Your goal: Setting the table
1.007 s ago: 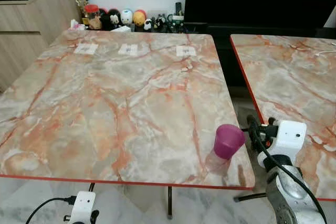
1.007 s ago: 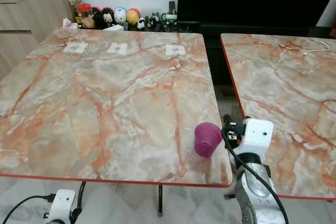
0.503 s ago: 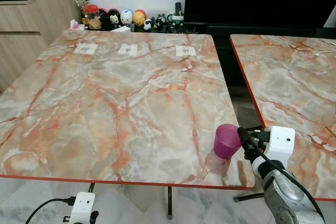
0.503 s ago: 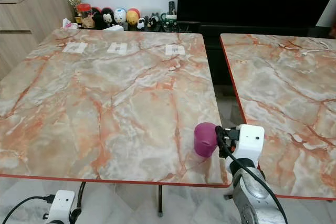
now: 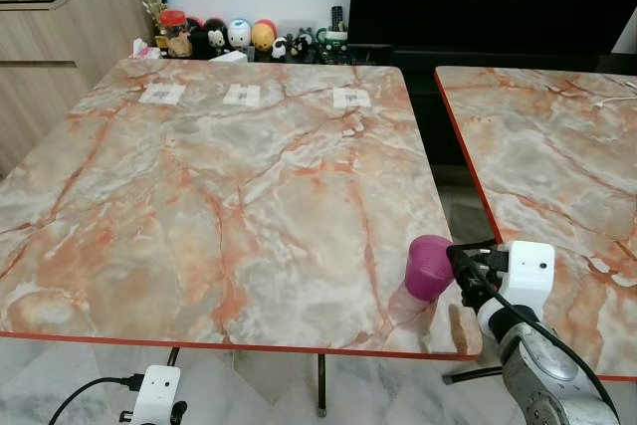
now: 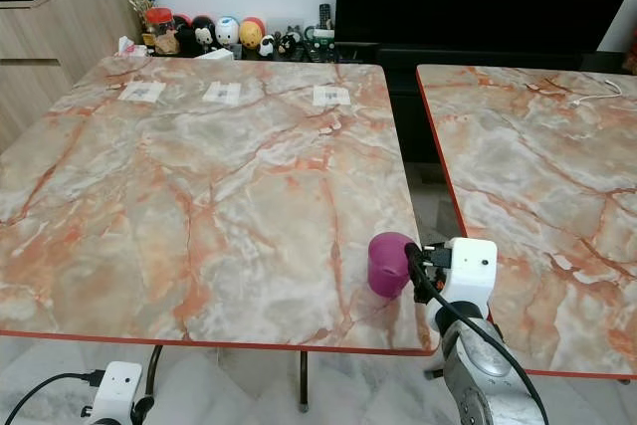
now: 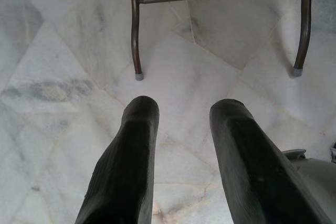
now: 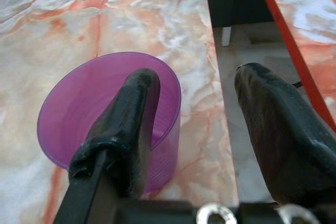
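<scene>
The right hand [image 8: 191, 111], fingers apart, straddles the purple cup's [image 8: 79, 108] rim, seemingly unclamped, near the desk [image 5: 199, 206] edge; left hand [image 7: 184, 129] hangs open

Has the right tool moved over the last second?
Yes. The right tool shifted left toward the purple cup, judged against the table's red edge.

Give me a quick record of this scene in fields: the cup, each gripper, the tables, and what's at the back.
cup: purple, upright, near the front right corner of the left table
right gripper: open at the cup, one finger inside the rim, the other outside over the gap between tables
left gripper: open, hanging idle above the floor
second table: to the right
back edge: figurines, three white cards
</scene>
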Robot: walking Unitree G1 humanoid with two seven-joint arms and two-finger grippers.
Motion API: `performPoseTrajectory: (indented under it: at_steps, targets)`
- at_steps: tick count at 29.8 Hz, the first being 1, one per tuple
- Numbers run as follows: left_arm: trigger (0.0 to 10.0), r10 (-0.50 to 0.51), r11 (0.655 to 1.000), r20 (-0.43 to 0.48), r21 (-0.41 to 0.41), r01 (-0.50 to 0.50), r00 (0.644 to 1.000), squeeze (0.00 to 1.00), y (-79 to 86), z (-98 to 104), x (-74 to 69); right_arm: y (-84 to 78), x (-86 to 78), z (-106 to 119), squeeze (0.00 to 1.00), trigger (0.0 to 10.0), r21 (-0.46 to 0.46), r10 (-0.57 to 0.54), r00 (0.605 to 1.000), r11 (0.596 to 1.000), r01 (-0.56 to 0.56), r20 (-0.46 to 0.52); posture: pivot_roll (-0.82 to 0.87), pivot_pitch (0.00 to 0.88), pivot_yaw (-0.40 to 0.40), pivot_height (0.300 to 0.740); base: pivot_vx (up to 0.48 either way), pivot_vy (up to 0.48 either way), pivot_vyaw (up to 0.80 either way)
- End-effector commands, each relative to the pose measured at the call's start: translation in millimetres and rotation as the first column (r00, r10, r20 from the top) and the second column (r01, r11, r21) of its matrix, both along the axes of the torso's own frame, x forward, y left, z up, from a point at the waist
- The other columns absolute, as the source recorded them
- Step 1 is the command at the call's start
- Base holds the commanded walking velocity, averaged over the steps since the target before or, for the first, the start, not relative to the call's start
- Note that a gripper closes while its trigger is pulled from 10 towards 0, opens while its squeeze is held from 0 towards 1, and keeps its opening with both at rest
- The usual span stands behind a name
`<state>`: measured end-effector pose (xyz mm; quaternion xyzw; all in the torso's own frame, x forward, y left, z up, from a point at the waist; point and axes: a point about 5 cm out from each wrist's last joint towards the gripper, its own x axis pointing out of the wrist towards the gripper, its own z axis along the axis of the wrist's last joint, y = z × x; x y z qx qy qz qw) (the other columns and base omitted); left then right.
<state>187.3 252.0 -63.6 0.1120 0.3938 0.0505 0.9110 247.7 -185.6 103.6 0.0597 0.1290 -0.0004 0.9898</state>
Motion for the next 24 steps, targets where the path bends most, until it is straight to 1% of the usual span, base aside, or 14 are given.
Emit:
performPoseTrajectory:
  at_steps: [1, 6, 7, 8, 9, 10, 11, 24]
  targets:
    - [10.0, 0.005, 1.0, -0.01, 0.006, -0.005, 1.0, 0.0, 2.4, -1, -3.9, 2.8, 0.4, -2, 0.0, 10.0, 0.013, 0.02, 1.0, 1.0, -0.02, -0.018, 0.12, 0.007, -0.032, 0.74, 0.0, 0.0, 0.0]
    - [10.0, 0.005, 1.0, -0.013, 0.008, -0.005, 1.0, 0.0, 4.8, -1, -4.1, 5.4, 2.7, -5, 0.0, 10.0, 0.013, 0.025, 0.999, 1.0, -0.025, -0.043, 0.13, 0.006, -0.033, 0.74, 0.0, 0.0, 0.0]
    - [10.0, 0.005, 1.0, -0.013, 0.008, -0.005, 1.0, 0.0, 5.0, -1, -4.1, 5.9, 3.0, -5, 0.0, 8.6, 0.014, 0.026, 0.999, 1.0, -0.026, -0.047, 0.13, 0.006, -0.033, 0.74, 0.0, 0.0, 0.0]
    - [10.0, 0.003, 1.0, -0.013, 0.01, -0.003, 1.0, 0.0, 5.2, -1, -4.0, 6.2, 3.3, -6, 0.0, 6.3, 0.015, 0.024, 0.998, 1.0, -0.023, -0.051, 0.13, 0.006, -0.033, 0.74, 0.0, 0.0, 0.0]
    - [10.0, 0.002, 1.0, -0.013, 0.01, -0.002, 1.0, 0.0, 5.3, 0, -4.0, 6.3, 3.5, -7, 0.0, 6.3, 0.015, 0.022, 0.998, 1.0, -0.022, -0.054, 0.13, 0.006, -0.033, 0.74, 0.0, 0.0, 0.0]
    - [10.0, 0.0, 1.0, -0.013, 0.013, 0.0, 1.0, 0.0, 6.0, 0, -3.9, 6.5, 3.9, -8, 0.0, 0.2, 0.019, 0.018, 0.998, 1.0, -0.017, -0.06, 0.13, 0.004, -0.032, 0.74, 0.0, 0.0, 0.0]
    - [10.0, -0.002, 1.0, -0.013, 0.015, 0.003, 1.0, 0.0, 6.7, 0, -3.6, 6.9, 4.2, -8, 0.0, 0.0, 0.02, 0.019, 0.998, 1.0, -0.018, -0.065, 0.13, 0.004, -0.032, 0.74, 0.0, 0.0, 0.0]
    - [10.0, -0.016, 1.0, -0.01, 0.02, 0.016, 1.0, 0.0, 8.4, 1, -2.8, 6.8, 4.1, -13, 0.0, 0.0, 0.014, 0.021, 0.995, 1.0, -0.02, -0.101, 0.14, 0.003, -0.03, 0.74, 0.0, 0.0, 0.0]
